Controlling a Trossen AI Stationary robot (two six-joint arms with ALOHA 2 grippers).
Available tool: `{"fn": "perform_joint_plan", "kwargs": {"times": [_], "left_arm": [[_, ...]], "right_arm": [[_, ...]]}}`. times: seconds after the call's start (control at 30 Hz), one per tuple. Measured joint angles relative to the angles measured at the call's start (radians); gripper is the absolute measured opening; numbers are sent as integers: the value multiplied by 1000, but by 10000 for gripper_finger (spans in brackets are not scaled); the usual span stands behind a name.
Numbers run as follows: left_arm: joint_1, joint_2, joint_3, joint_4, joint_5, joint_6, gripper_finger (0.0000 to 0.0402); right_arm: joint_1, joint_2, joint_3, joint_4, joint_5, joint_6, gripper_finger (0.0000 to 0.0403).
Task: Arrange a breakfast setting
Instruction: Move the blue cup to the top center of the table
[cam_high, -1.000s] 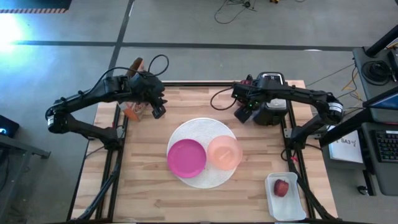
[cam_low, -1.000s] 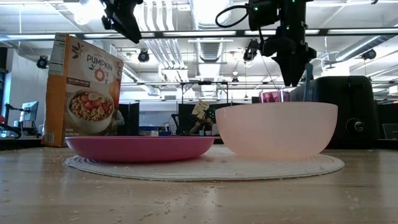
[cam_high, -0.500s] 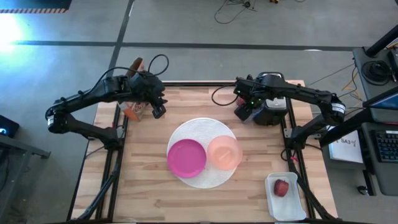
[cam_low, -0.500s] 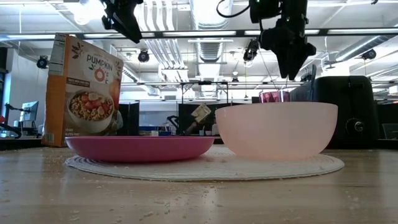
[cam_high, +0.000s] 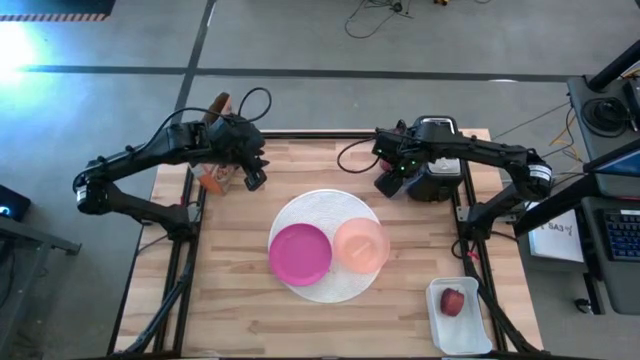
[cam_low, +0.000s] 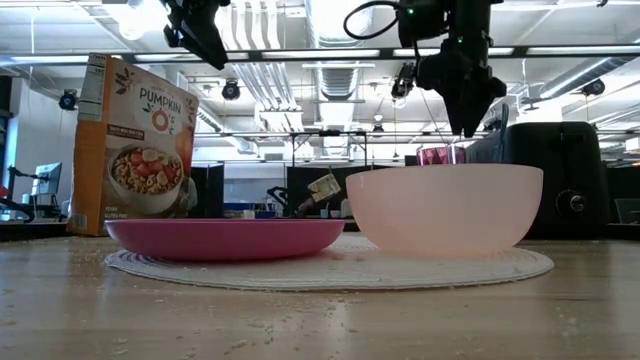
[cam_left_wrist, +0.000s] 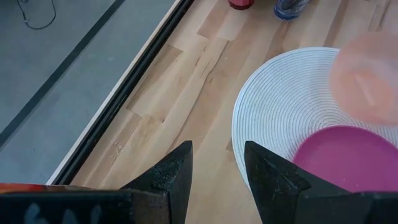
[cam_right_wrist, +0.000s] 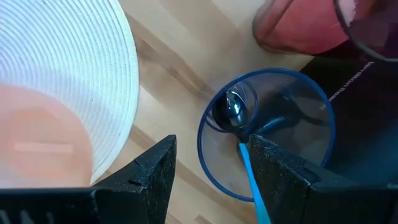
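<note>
The round white placemat (cam_high: 322, 212) lies mid-table, bearing the magenta plate (cam_high: 300, 253) and the peach bowl (cam_high: 361, 243). My right gripper (cam_right_wrist: 211, 155) hangs open over a blue translucent cup (cam_right_wrist: 267, 71) at the far right, fingers pointing down. The spoon stands in that cup, dark head (cam_right_wrist: 231, 107) at the bottom, teal handle (cam_right_wrist: 252, 180) rising between my fingers. The pink tumbler (cam_right_wrist: 298, 25) stands just beyond the cup. A small red fruit (cam_high: 453, 301) sits in a white tray. My left gripper (cam_left_wrist: 217, 168) waits open and high over the far left, holding nothing. My right gripper comes from above with the spoon's teal handle (cam_right_wrist: 247, 163) rising close along the inner side of one finger (cam_right_wrist: 273, 168). I cannot tell whether that finger touches the handle. The other finger stands well apart from it.
A cereal box (cam_low: 135, 145) stands upright at the far left edge. A black appliance (cam_high: 438, 178) sits at the far right, beside the cup. The white tray (cam_high: 462, 330) is at the near right corner. Bare wood (cam_high: 220, 290) lies left and in front of the placemat.
My right gripper has tipped slightly back and forth above the blue cup while staying open. The placemat, the plate, the bowl and the cup have kept their places.
</note>
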Motion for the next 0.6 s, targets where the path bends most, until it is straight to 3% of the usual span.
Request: {"fn": "perform_joint_plan", "kwargs": {"times": [0.33, 0.6], "left_arm": [[0, 0, 0, 0, 0, 1, 129], [0, 0, 0, 0, 0, 1, 129]], "right_arm": [[0, 1, -79, 71, 0, -9, 188], [0, 1, -84, 75, 0, -19, 131]]}}
